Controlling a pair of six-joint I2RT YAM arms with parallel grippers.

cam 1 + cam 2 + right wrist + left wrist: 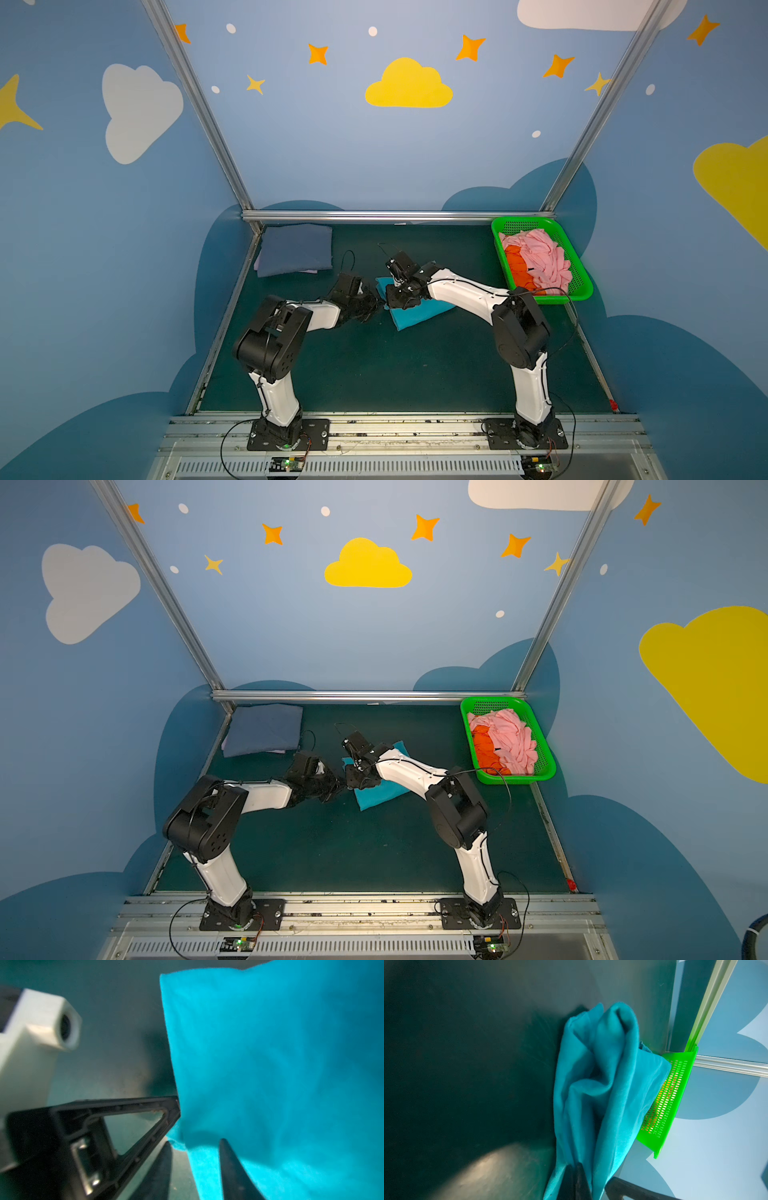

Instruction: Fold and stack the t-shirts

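Step judged: folding over the teal t-shirt, which lies mid-desk between the two arms, well apart from the stack. The left hand is clamped on the shirt's left edge, fingers together with cloth bunched round them; the right hand is apart, its fingers straddling a corner with nothing pinched yet. All layers should be taken into the right pinch before any lift; both edges should be raised evenly and laid over slowly, so the cloth is not dragged.

The fabric is thin, limp and matte, rumpled into rounded folds; no print is seen. The slate-blue t-shirt is folded flat and square at the far left corner, with a sliver of lavender t-shirt under it; the pink t-shirt and orange t-shirt are crumpled in the rigid perforated green basket.
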